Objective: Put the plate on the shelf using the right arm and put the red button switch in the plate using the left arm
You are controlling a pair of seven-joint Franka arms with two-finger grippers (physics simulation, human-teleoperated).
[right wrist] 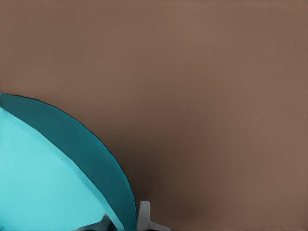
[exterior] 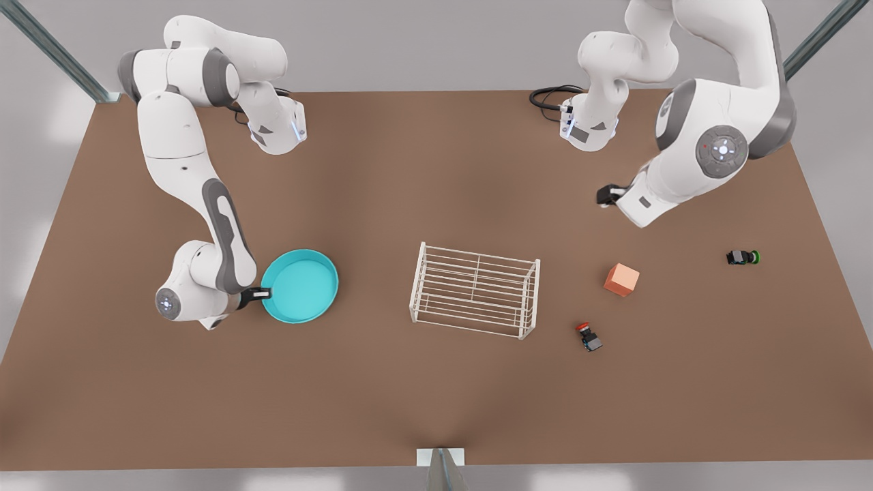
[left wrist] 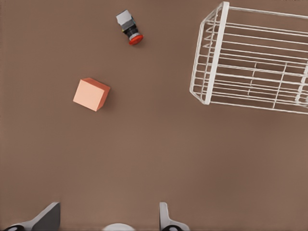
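Worktop (exterior: 436, 402): brown, carrying all your items. Plate (exterior: 300, 285): turquoise, tilted on the worktop at the front view's left, well apart from the shelf. Right hand (exterior: 262, 294): at the plate's rim on the side away from the shelf; your right wrist view shows one finger (right wrist: 144, 216) outside the rim and one inside, closed on it, so the plate is gripped. Shelf (exterior: 475, 290): white wire rack, upright at mid-worktop, nothing on it. Red switch (exterior: 588, 337): lying on its side on the worktop, near the shelf's end at the front view's right, touching nothing. Cube (exterior: 621, 279): orange, just beyond the red switch, between it and the left hand. Green switch (exterior: 743, 257): on its side, well apart at the front view's right. Left hand (exterior: 604, 196): hangs above the worktop beyond the cube, fingers (left wrist: 165, 219) spread wide in your left wrist view, holding nothing.
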